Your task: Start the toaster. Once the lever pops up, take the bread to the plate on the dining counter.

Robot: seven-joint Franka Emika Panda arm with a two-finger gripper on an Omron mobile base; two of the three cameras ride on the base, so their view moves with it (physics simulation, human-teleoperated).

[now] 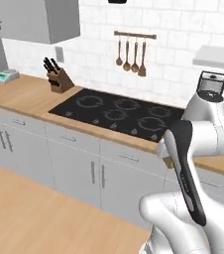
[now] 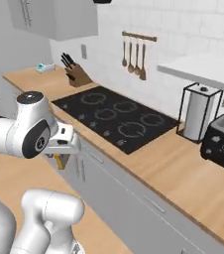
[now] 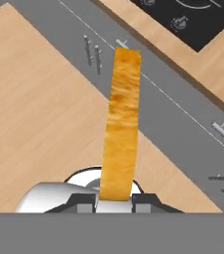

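The hand (image 3: pixel 115 198) is pinching the bread (image 3: pixel 121 124) by its upper crust edge, carrying it edge-on off the bench's front edge; light, crumbly, likely needing gentle pressure.

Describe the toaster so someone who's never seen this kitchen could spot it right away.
Start at the black cooktop set in the wood counter and follow the counter to the right, past the wire-framed paper-towel roll. The toaster sits just beyond it, at the picture's right edge. It is the low black box with a grey slotted top, unlike the tall white roll beside it.
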